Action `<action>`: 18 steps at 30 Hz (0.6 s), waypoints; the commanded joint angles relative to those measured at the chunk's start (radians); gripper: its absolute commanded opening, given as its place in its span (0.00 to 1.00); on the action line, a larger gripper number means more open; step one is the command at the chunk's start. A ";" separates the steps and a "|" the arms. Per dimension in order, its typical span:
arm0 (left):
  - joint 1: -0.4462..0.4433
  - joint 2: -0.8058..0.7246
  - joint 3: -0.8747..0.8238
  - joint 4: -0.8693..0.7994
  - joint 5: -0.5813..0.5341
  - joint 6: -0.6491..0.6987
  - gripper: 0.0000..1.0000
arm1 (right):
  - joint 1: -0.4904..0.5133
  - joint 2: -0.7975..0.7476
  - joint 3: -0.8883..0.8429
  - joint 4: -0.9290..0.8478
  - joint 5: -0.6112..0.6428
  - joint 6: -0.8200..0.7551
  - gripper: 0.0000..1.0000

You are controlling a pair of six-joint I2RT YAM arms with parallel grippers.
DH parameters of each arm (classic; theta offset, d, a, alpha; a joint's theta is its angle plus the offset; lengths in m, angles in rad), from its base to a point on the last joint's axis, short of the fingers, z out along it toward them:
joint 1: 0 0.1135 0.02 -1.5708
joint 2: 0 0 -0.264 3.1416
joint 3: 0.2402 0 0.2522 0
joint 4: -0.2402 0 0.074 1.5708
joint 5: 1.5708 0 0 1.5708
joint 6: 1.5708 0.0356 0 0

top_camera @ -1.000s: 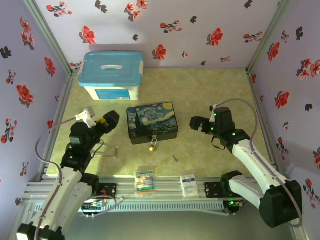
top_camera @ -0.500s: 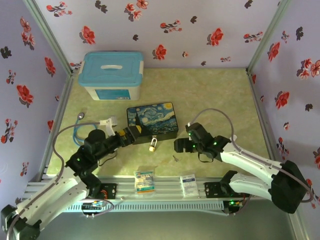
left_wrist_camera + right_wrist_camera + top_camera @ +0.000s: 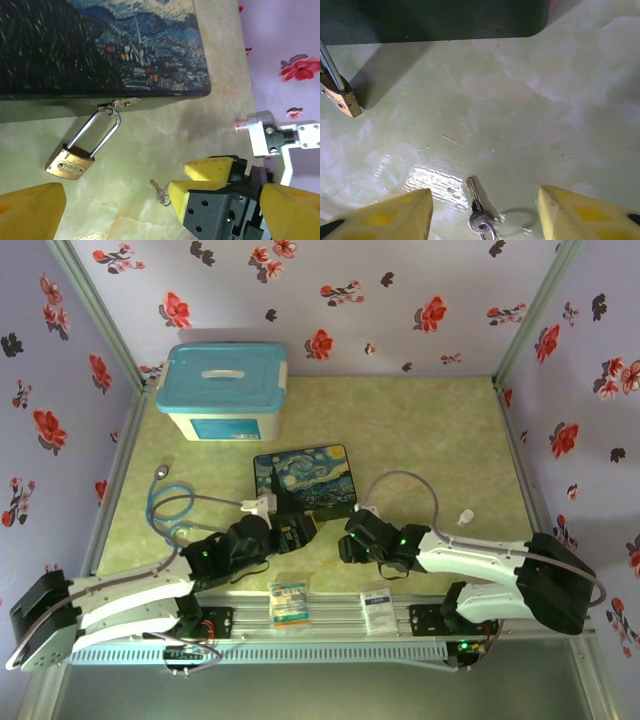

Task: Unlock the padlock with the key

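key [image 3: 476, 204]: small grey key on a ring, flat on the table [image 3: 530, 110], lying between the spread yellow fingers of the right gripper [image 3: 485, 192], shaft pointing away from the wrist toward the painted box [image 3: 100, 45], head and ring nearest the wrist; the right arm is the nearer one. right gripper: wide apart, grasping nothing, a fingertip on either side of the key with no contact visible. padlock [image 3: 70, 162]: hangs by its shackle from the box latch [image 3: 117, 103], off to the key's side and apart from it, with the left gripper [image 3: 300, 528] spread and empty close by.
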 commanded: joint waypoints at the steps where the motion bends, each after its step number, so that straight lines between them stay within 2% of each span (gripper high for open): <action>1: -0.026 0.061 0.038 0.123 -0.070 -0.024 1.00 | 0.016 0.012 -0.041 0.055 -0.006 0.036 0.53; 8: -0.048 0.173 0.076 0.165 -0.075 -0.016 0.96 | 0.032 0.049 -0.074 0.123 -0.020 0.051 0.44; 18: -0.051 0.200 0.067 0.188 -0.074 -0.039 0.94 | 0.116 0.112 -0.043 0.021 0.073 0.081 0.36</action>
